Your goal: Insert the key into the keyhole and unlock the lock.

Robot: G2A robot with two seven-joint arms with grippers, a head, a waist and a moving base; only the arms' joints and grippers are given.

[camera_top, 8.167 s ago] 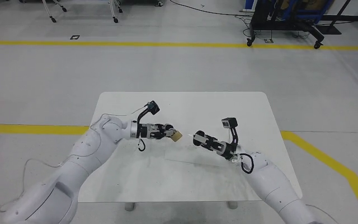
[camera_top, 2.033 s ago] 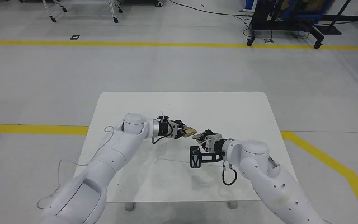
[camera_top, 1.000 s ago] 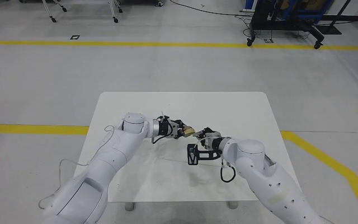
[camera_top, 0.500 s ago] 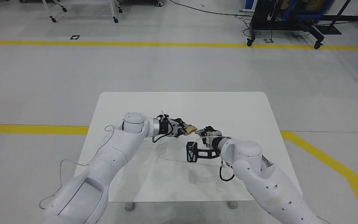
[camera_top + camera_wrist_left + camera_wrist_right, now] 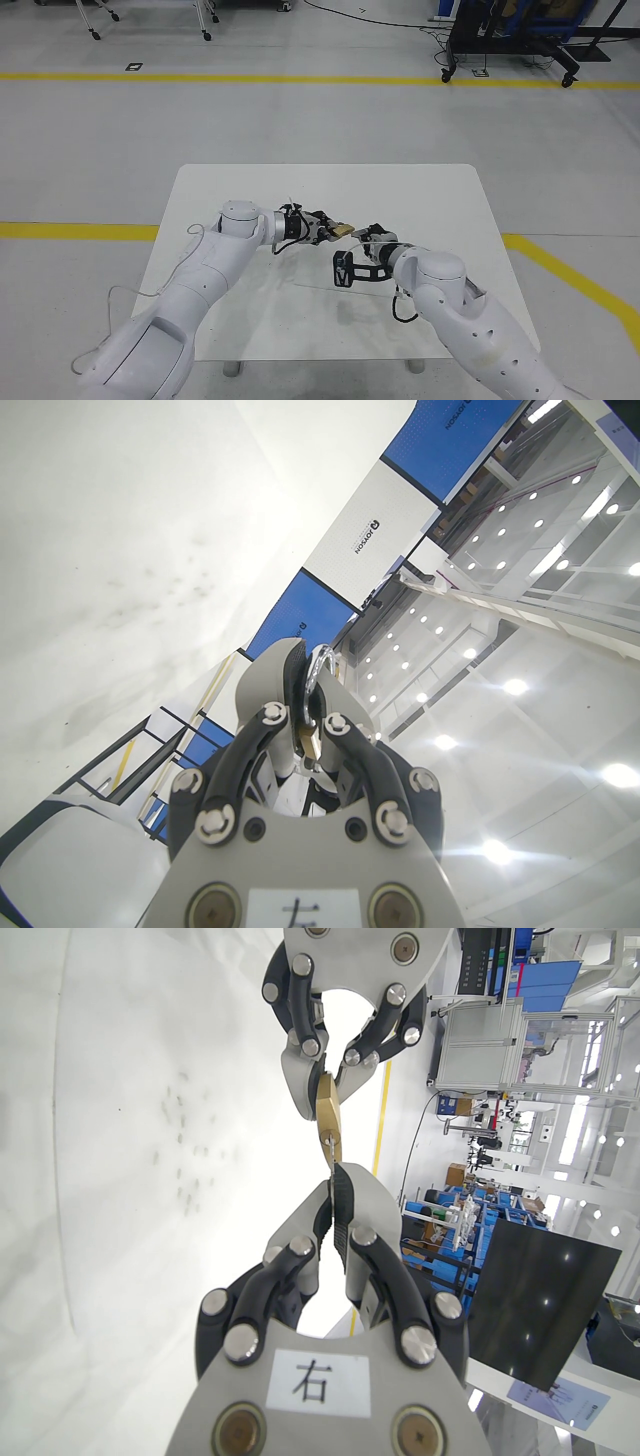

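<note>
White table (image 5: 420,190) on glossy grey floor (image 5: 300,130) with yellow lines (image 5: 300,78), black wheeled cart (image 5: 510,42) beyond.

You'll see glossy white arms (image 5: 210,265) with thin black cables (image 5: 399,305) at the wrists; on the right gripper (image 5: 334,1188), as on the left gripper (image 5: 306,680), a grey plate (image 5: 320,1438) bears a white label (image 5: 318,1380) with a black character, two brass screws (image 5: 237,1430) flanking the label and black, silver-screwed links (image 5: 380,1273) beyond it.
</note>
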